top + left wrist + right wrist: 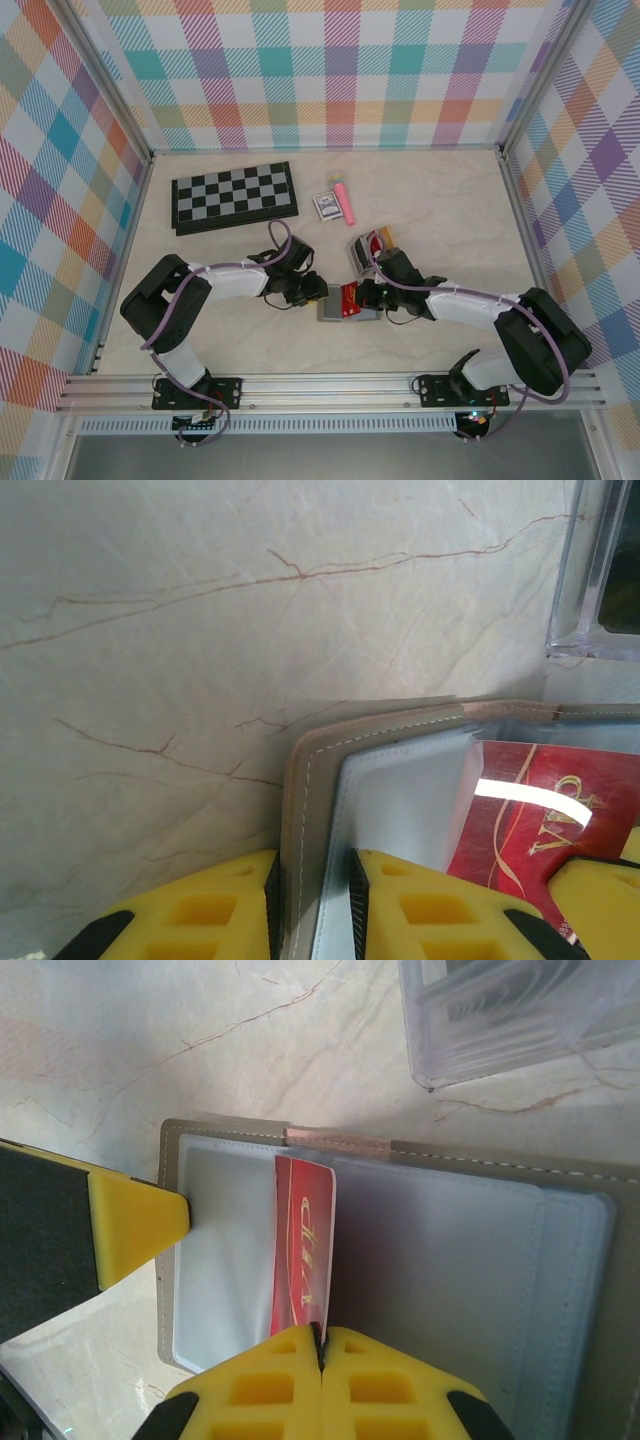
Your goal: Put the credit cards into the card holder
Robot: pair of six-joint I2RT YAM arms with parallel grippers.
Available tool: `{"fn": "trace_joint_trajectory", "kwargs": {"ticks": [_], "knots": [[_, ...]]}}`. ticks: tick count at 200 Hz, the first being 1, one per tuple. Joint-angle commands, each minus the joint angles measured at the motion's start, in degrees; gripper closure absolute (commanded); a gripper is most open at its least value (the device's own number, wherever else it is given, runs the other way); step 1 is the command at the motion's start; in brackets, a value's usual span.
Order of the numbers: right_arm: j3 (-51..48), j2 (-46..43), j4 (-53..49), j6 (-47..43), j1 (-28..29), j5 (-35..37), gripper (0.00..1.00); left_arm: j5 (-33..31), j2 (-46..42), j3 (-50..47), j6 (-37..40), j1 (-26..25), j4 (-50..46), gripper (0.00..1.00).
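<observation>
The grey-brown card holder [335, 312] lies open on the table between the two arms, its clear sleeves facing up. My left gripper [315, 865] is part open at the card holder's left edge, its fingers astride the cover and a clear sleeve. My right gripper [322, 1335] is shut on a red credit card [305, 1230] with gold lettering. The card stands on edge over the holder's clear pockets [450, 1260]. From the left wrist view the red card [540, 820] shows beside the sleeve. More cards [384, 238] stand in the clear rack.
A clear slotted rack [372, 246] stands just beyond the holder, close to my right wrist. Farther back lie a folded chessboard [235, 197], a small patterned card box [324, 206] and a pink tube [344, 203]. Checked walls enclose the table.
</observation>
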Motion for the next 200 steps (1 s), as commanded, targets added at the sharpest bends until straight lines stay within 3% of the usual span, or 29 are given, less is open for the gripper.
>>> {"fn": "trace_joint_trajectory", "kwargs": {"ticks": [1,55,100,137,200], "knots": [[-0.18,2.28,-1.56,-1.80,0.30,-0.13,0.94,0.77,1.63,-0.35,-0.39,-0.84,1.09,0.75],[0.18,4.80,3.01,2.57,0.57,-2.17,0.94,0.78,1.84,0.11,-0.57,-0.90,1.05,0.75],[2.47,2.52,-7.15,-0.55,0.49,1.45,0.94,0.68,1.75,-0.19,-0.41,-0.87,0.79,0.76],[1.95,0.70,-9.03,0.84,0.48,5.48,0.94,0.52,1.84,-0.31,-0.57,-0.92,1.09,0.76],[2.76,2.37,-5.50,-0.65,0.48,-0.72,0.93,0.60,2.10,-0.07,-0.40,-0.92,0.88,0.77]]}}
